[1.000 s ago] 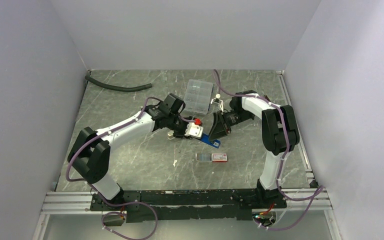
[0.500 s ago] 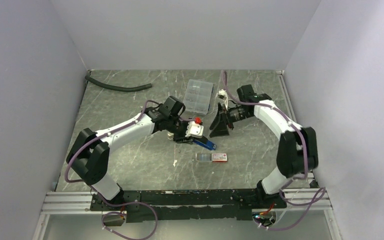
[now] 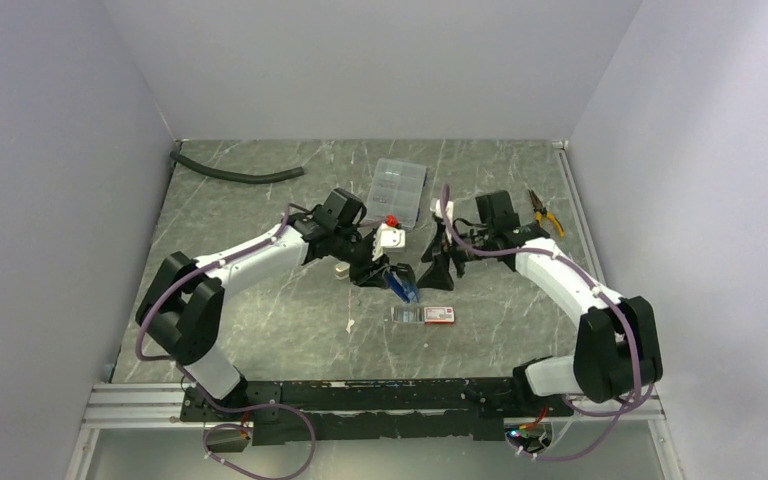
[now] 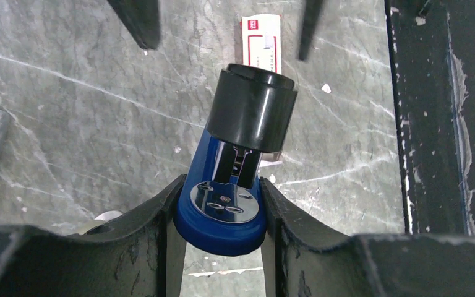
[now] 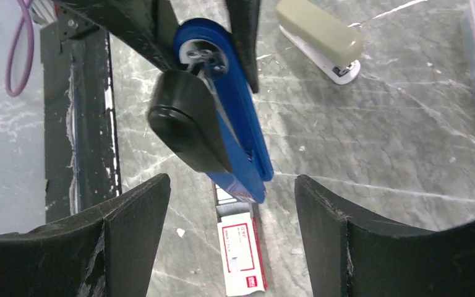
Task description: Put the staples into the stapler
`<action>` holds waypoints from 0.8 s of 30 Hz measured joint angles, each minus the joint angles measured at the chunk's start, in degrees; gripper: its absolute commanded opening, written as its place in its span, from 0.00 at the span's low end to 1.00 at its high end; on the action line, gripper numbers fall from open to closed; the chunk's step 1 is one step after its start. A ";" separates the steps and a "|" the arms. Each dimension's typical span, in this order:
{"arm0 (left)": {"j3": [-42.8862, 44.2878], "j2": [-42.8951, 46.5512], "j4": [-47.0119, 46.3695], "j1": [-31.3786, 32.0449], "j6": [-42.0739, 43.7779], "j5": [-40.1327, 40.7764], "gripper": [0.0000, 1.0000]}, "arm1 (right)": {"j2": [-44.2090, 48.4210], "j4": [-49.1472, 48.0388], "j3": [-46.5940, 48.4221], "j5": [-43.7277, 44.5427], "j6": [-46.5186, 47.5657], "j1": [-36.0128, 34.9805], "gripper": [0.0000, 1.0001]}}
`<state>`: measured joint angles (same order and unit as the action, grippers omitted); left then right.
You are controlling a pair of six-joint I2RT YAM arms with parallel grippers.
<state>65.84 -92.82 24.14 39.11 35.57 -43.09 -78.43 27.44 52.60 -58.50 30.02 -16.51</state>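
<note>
The left gripper is clenched on the front end of the blue stapler. It holds the stapler off the marble table with the hinge end tilted down toward 5 o'clock. The stapler's black top arm stands angled off the blue base. The right gripper is at 3 o'clock of the stapler, released and spread wide, with nothing between its fingers.

The staples lie in their dark tray, which is slid out of the white box with a red end. The box lies flat at 5 o'clock, just beyond the stapler's hinge end and apart from it.

At 12 o'clock a clear compartment case lies near both wrists. Yellow-handled pliers lie at 2 o'clock by the right edge rail. A black hose lies along the far left edge at 10 o'clock. A beige stapler rests on the table under the left wrist. There is open table from 6 to 9 o'clock.

A second ago the stapler lay flatter, pointing toward 4 o'clock, with the right gripper closed in at its far end. Since then that gripper has let go and widened. The right elbow has swung from 2 o'clock down to 4 o'clock, uncovering the pliers.
</note>
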 measured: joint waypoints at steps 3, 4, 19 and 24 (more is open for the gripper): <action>-0.48 -1.25 -1.90 -0.17 -3.17 -0.59 0.03 | 1.75 -3.10 -2.51 3.28 -0.74 -3.17 0.79; -0.50 -1.66 -2.27 -0.24 -3.98 -0.63 0.03 | 1.95 -4.44 -2.64 4.52 -0.94 -4.44 0.79; -0.59 -2.71 -6.56 -1.20 -11.30 -1.70 0.03 | 1.42 -13.27 -2.40 12.61 -3.08 -11.54 0.10; -1.38 -2.84 -9.49 -3.28 -13.18 -4.28 0.03 | 1.62 -13.86 -2.03 12.74 -2.60 -10.58 0.05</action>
<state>64.47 -95.66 14.66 35.83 22.39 -47.37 -76.82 13.58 50.57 -45.76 27.42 -27.09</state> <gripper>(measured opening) 0.449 0.345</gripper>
